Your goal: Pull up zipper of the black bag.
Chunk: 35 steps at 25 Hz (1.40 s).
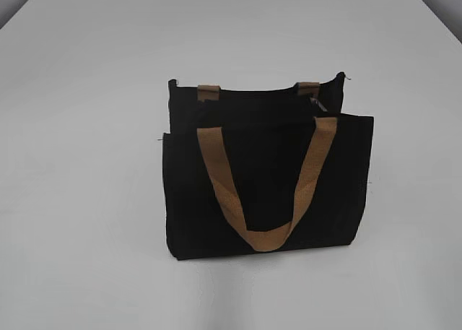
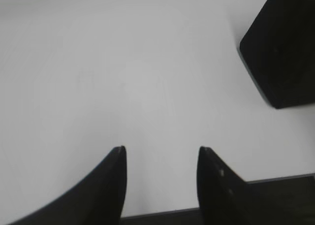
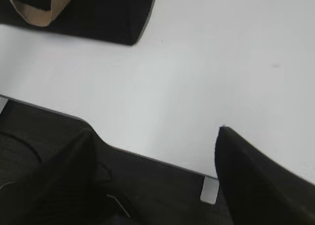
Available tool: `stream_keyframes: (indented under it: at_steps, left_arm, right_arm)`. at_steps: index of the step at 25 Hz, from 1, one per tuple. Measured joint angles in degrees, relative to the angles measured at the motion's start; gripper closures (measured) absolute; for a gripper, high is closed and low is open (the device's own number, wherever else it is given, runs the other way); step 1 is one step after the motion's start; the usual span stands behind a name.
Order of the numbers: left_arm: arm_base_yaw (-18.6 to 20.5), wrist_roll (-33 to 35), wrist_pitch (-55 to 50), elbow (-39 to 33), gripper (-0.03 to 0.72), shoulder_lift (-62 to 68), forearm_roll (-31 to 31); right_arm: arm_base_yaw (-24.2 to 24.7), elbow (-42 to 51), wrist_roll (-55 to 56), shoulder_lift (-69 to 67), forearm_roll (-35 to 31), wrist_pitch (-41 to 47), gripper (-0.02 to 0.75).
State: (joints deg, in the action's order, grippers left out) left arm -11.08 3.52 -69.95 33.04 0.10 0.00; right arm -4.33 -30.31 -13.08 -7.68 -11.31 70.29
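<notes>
black bag upright on table; left gripper, right gripper both agape, empty

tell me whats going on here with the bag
Nothing is being handled yet. A black bag with tan handles stands on the white table. The left end effector and the right end effector are both open and empty, near the table's edge and apart from the bag. The zipper along the bag's top edge is untouched.
</notes>
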Motion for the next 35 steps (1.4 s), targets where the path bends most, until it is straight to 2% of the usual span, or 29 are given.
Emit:
stream_keyframes:
  at_steps: [7, 12, 29, 32, 35]
  left_arm:
    - [0.0, 0.7, 8.0, -2.8, 0.333, -0.6, -4.3]
    - [0.0, 3.2, 8.8, -2.8, 0.333, -0.6, -5.0]
    - [0.0, 3.4, 8.9, -2.8, 0.366, -0.6, -5.0]
    - [0.3, 3.4, 8.9, -2.8, 0.368, -0.6, -5.0]
    - [3.2, 3.4, 8.9, -2.8, 0.377, -0.6, -5.0]
  right_arm:
    - [0.0, 2.3, 0.4, 3.5, 1.1, -5.9, 0.160]
    - [0.0, 2.5, 1.3, 3.5, 2.1, -6.8, 0.160]
    - [0.1, 2.5, 1.4, 3.5, 2.1, -7.3, 0.160]
    - [1.9, 2.5, 1.4, 3.5, 2.1, -7.3, 0.160]
    - [5.0, 2.5, 1.5, 4.0, 2.0, -7.4, 0.160]
